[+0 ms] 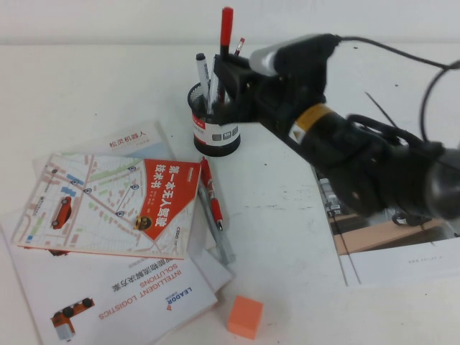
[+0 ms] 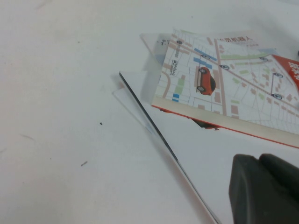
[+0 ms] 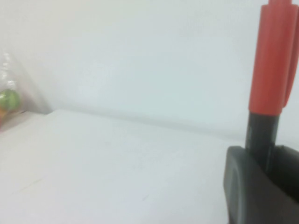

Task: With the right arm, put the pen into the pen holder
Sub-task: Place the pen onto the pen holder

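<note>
Nearest the camera, an orange block (image 1: 245,316) sits on the white surface (image 1: 287,237), with bare room around it. Beside it lies a fan of booklets (image 1: 108,237), their lower corners at the surface's near edge. A slim red pen (image 1: 210,198) and a grey pen (image 1: 219,241) lie along the booklets' right edge. An open magazine (image 1: 381,244) lies under the right arm (image 1: 374,165). The left hand (image 2: 266,189) appears only in its wrist view, over a booklet's corner; it is closed. Farther back, the right hand (image 1: 228,72) hovers at the rim of the pen holder (image 1: 215,118), clamped on the pen (image 1: 226,30) at its black middle. The pen stands upright, its red end above the fingers (image 3: 243,186), over the holder's mouth. Two other pens (image 1: 203,72) stand in the holder. Beyond it the surface lies bare to its far edge.
</note>
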Robot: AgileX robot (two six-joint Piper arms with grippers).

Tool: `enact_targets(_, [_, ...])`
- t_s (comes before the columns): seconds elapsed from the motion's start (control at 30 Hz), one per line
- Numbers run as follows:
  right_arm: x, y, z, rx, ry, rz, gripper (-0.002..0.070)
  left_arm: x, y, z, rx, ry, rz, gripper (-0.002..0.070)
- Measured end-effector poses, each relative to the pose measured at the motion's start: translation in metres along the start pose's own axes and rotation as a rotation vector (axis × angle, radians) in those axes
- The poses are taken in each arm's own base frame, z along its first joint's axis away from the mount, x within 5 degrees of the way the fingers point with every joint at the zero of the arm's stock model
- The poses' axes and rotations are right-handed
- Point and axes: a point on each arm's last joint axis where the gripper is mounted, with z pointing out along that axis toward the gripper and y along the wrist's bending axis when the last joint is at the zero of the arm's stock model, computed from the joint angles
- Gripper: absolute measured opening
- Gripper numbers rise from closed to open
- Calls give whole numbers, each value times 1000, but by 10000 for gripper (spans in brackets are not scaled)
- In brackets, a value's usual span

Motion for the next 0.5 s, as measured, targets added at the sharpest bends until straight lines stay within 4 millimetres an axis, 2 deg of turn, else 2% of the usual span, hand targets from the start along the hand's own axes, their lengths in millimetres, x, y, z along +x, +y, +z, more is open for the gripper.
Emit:
enact_targets(0.17, [5,-13,35,22,-60,-73,62,0,0,0,0,0,0,-3])
enact_targets(0.3, [13,-25,55,50,-80,-70,62,0,0,0,0,0,0,-3])
enact_targets(0.4, [27,-37,66,88,-74,-41,69,0,0,0,0,0,0,-2])
enact_targets(0.5, [39,-47,70,117,-61,-20,108,0,0,0,0,0,0,-3])
